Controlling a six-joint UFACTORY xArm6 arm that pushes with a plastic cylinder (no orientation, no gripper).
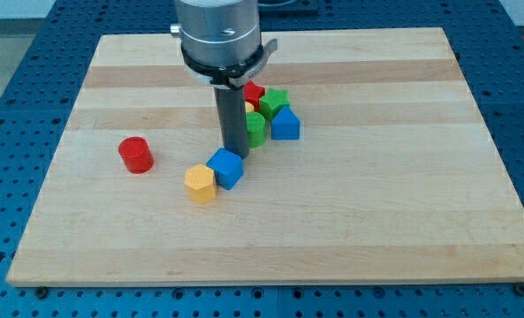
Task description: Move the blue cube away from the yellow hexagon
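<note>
The blue cube [227, 167] lies near the middle of the wooden board [376, 221]. The yellow hexagon [201, 184] sits at its lower left, touching it. My tip [234, 155] comes down just above the blue cube's top edge, right behind it and seemingly touching it. The arm's grey body [219, 31] hangs over the top middle of the board and hides what is behind it.
A red cylinder [136, 155] stands alone to the left. Behind the rod is a cluster: a green block [255, 128], a blue house-shaped block [284, 124], a green star-like block [275, 102], a red block [254, 92] and a sliver of a yellow one.
</note>
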